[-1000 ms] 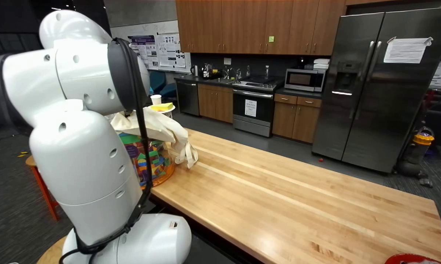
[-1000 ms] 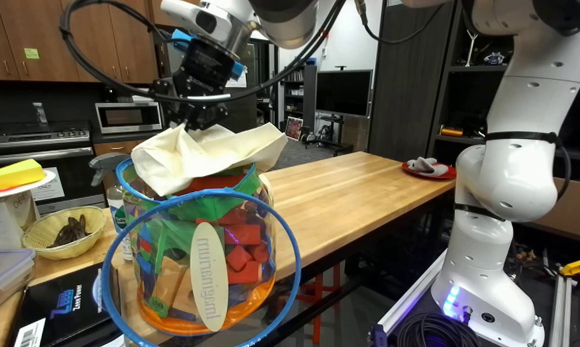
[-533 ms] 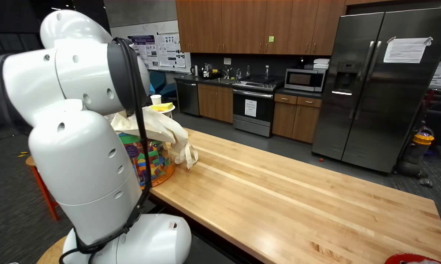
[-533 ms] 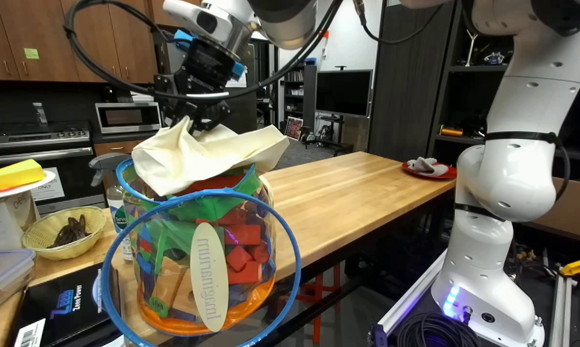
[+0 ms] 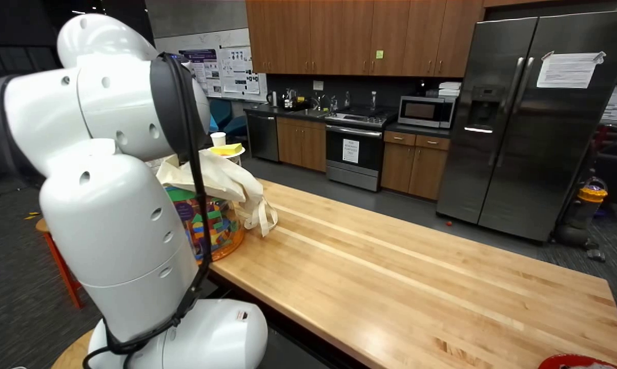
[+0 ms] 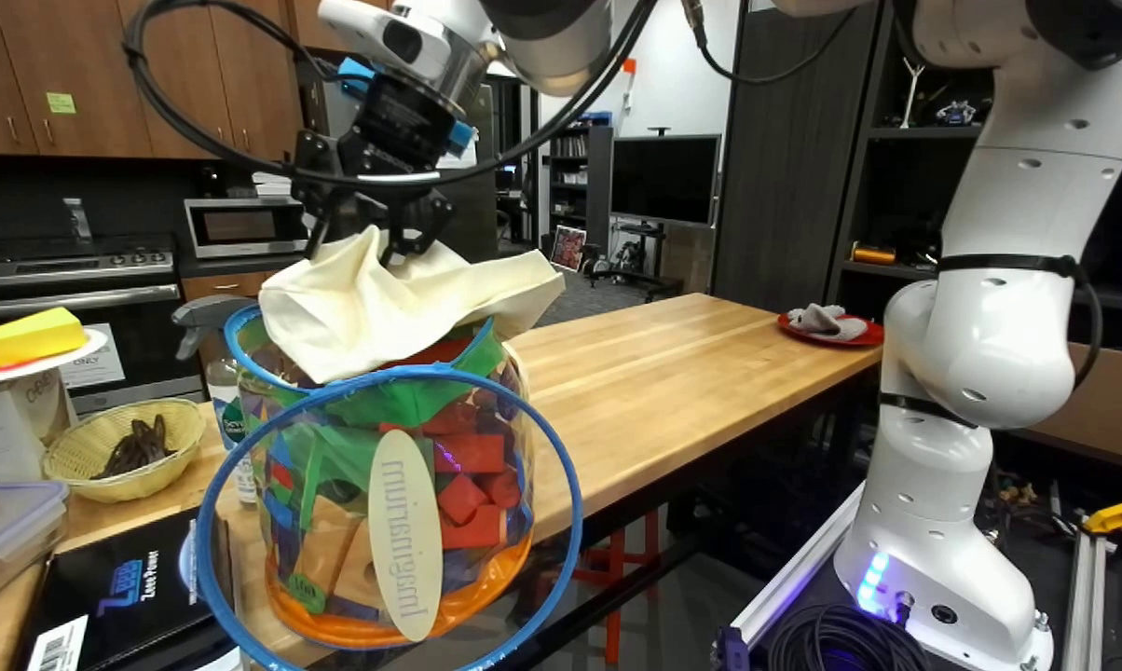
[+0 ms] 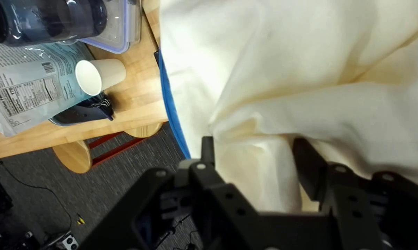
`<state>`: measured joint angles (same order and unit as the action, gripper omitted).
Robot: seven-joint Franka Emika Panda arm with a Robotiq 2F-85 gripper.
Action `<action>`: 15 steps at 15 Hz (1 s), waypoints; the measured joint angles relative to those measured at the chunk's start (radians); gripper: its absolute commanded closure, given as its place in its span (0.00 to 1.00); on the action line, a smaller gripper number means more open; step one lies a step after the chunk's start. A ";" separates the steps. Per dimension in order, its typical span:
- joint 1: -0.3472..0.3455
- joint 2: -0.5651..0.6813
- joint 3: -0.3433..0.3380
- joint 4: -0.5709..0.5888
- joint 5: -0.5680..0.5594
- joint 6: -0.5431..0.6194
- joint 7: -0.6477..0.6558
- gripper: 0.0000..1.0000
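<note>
A cream cloth bag (image 6: 365, 312) lies draped over the open top of a clear, blue-rimmed bin (image 6: 468, 410) filled with coloured blocks. Its straps hang down beside the bin toward the tabletop in an exterior view (image 5: 260, 215). My gripper (image 6: 354, 250) points down at the cloth from above. In the wrist view the fingers of the gripper (image 7: 253, 141) stand apart, with a loose fold of the bag (image 7: 299, 69) rising between them. The right finger dips into the folds; whether either finger touches cloth I cannot tell. The arm hides the gripper in an exterior view.
Around the bin stand a spray bottle (image 6: 225, 401), a wicker basket (image 6: 174, 461), a black box (image 6: 142, 578) and a plate with a yellow block (image 6: 25, 340). A paper cup (image 7: 101, 74) and a pouch (image 7: 28, 83) are nearby. A red plate (image 6: 859, 337) sits far along the table.
My gripper's fingers have spread apart around the cloth, which they pinched a second ago. The bag has shifted slightly rightward in an exterior view; the arm has barely moved.
</note>
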<state>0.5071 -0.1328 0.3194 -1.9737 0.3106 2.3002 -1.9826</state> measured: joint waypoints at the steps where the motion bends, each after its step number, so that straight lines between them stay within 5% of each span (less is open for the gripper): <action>1: 0.000 0.000 0.000 0.000 0.000 0.000 0.000 0.40; 2: 0.000 0.000 0.000 0.000 0.000 0.000 -0.001 0.40; 3: 0.000 0.000 0.000 0.000 0.000 0.000 -0.001 0.15; 4: 0.000 0.000 0.000 0.000 0.000 0.000 -0.001 0.51; 5: -0.001 0.001 0.001 0.000 0.000 0.000 0.000 0.62; 7: -0.004 0.001 0.002 -0.001 0.000 0.000 0.000 0.68; 11: -0.014 0.004 0.002 -0.001 0.000 0.000 0.000 1.00; 15: -0.024 0.007 0.002 -0.001 0.000 -0.005 -0.002 0.99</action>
<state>0.4826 -0.1255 0.3211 -1.9749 0.3106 2.2951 -1.9844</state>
